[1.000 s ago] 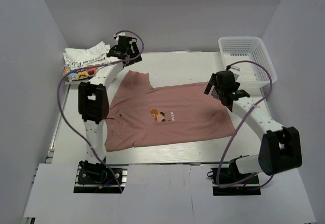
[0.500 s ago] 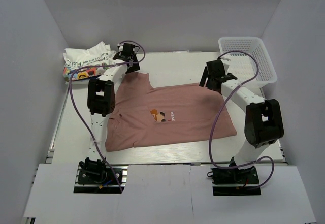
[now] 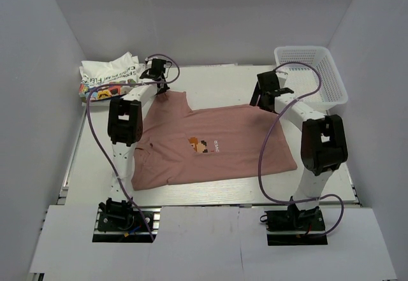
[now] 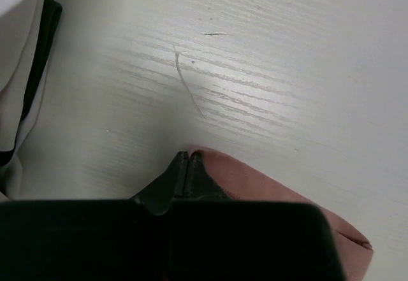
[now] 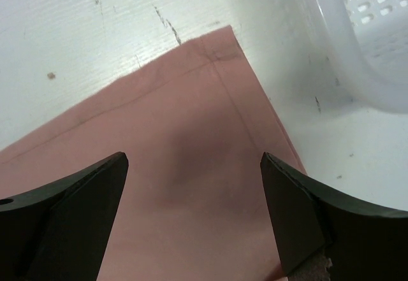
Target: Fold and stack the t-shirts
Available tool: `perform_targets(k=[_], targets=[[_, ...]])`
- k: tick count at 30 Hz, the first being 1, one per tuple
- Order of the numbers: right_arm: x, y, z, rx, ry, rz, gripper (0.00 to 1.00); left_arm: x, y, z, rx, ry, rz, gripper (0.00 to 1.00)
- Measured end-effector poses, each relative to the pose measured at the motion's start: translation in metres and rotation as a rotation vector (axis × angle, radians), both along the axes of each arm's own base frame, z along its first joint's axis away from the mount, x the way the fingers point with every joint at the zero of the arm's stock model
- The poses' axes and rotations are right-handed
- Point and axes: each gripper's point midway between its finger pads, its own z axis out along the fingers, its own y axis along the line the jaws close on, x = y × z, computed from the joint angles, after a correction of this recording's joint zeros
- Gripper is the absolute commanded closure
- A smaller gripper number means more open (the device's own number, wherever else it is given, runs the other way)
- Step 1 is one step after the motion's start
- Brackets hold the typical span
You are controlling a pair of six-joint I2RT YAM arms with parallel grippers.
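1. White t-shirt (image 3: 108, 76): crumpled heap at the table's far left corner, colourful print and dark lettering showing. The left wrist view catches only a white fold of it with a dark band at its left edge (image 4: 19, 71).

2. Left gripper (image 3: 156, 77): at the far left tip of the pink shirt, just beside the white heap. From above its jaws cannot be told. The left wrist view (image 4: 188, 158) shows the fingers pressed together, pinching the very edge of the pink corner.

3. Pink t-shirt (image 3: 217, 144): spread flat across the middle of the table (image 3: 223, 80), pixel print and white text face up. The left wrist view shows one rounded corner (image 4: 268, 185); the right wrist view, a hemmed square corner (image 5: 172, 166).

4. Right gripper (image 3: 268, 93): over the shirt's far right corner. The right wrist view (image 5: 192, 160) shows the fingers spread wide above the cloth, holding nothing.

5. Basket (image 3: 312, 71): white mesh, at the far right corner; its wall (image 5: 357, 39) is near the hem.
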Motion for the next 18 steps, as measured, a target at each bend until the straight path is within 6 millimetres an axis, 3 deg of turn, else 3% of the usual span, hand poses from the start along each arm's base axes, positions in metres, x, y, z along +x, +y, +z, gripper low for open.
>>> perform_targets(k=[5, 10, 18], targets=[[0.035, 0.006, -0.007, 0.012, -0.004, -0.020, 0.10, 0.001, -0.001, 0.001, -0.008, -0.013, -0.013, 1.00], [0.063, 0.013, -0.026, 0.012, 0.014, -0.044, 0.10, -0.001, -0.001, 0.003, 0.003, -0.024, -0.047, 1.00], [0.082, 0.017, -0.054, 0.008, 0.052, -0.064, 0.14, -0.038, -0.002, 0.005, 0.023, 0.009, -0.119, 1.00]])
